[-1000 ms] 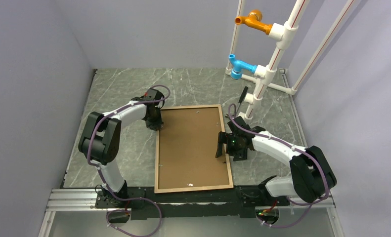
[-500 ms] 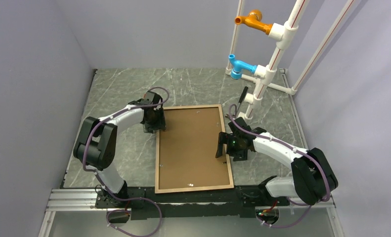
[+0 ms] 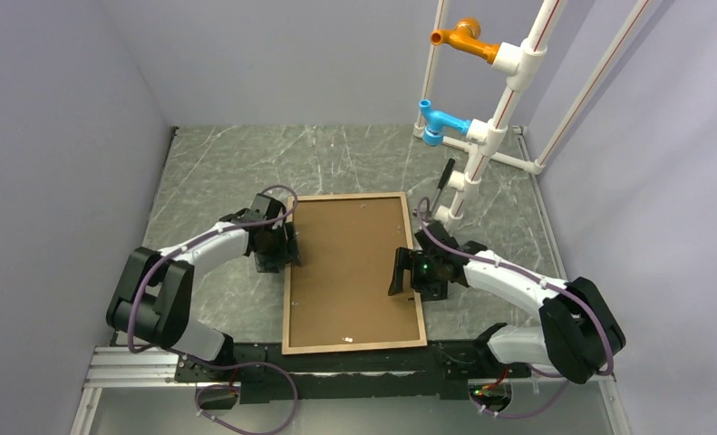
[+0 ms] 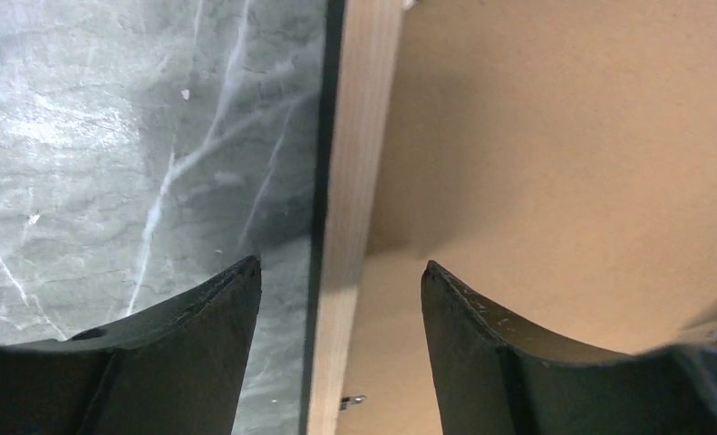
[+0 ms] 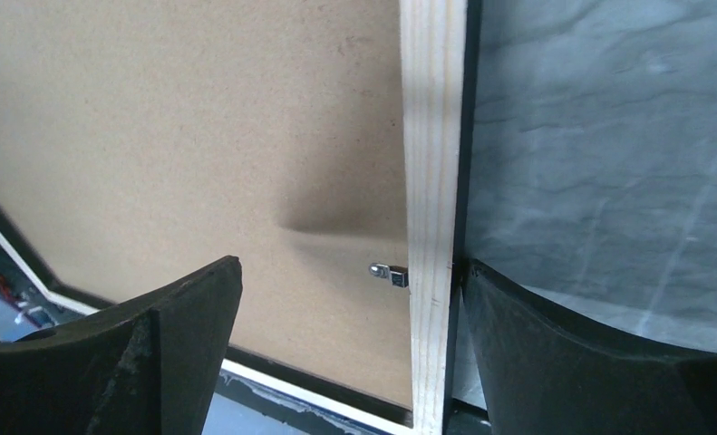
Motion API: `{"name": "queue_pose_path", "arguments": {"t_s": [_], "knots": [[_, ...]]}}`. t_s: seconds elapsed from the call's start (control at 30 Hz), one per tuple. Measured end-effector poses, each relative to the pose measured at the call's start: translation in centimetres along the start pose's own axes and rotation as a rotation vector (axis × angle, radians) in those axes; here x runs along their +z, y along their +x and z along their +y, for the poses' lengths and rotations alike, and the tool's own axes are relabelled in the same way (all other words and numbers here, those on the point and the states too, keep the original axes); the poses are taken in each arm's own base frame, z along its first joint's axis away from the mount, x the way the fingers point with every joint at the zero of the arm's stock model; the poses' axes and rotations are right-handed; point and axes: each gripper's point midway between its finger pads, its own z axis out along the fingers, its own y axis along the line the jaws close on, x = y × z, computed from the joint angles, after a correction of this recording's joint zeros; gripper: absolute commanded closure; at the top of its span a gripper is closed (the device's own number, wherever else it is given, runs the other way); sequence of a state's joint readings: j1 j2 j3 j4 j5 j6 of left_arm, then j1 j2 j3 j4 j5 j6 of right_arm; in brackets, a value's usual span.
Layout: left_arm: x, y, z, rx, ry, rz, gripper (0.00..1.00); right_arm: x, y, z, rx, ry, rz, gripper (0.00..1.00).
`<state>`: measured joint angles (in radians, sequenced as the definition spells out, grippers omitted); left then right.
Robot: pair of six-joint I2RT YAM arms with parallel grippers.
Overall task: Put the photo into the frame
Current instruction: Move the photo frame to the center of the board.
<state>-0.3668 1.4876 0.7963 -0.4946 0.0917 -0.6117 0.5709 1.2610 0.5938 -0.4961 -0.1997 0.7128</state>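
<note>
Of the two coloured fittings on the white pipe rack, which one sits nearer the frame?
The blue fitting, the lower one on the white pipe rack, beyond the far right corner of the frame. The orange fitting is mounted higher up, farther away.

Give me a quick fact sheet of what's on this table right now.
Frame: large rectangular wooden picture frame, lying back-up on grey marble table
Inside it: solid brown backing board
Photo: not visible
Left gripper: open, fingers either side of left rail
Right gripper: open, fingers either side of right rail
Behind: white pipe stand
</note>
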Motion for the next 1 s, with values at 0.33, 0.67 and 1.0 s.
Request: {"name": "queue_pose_path", "arguments": {"t_s": [0.33,0.67,1.0], "knots": [[-0.9,1.3,-0.3,-0.001,0.053,-0.003,0.35,0.4,3.3,2.6,-0.074,-0.015,0.052,0.07],[-2.2,5.2,-1.4,0.052,0.082,0.015,0.33,-0.4,4.7,0.8,-0.045,0.073,0.088,0.07],[-3.2,6.6,-0.8,0.037,0.042,0.026,0.16,-0.7,4.4,0.2,-0.050,0.118,0.078,0.01]]}}
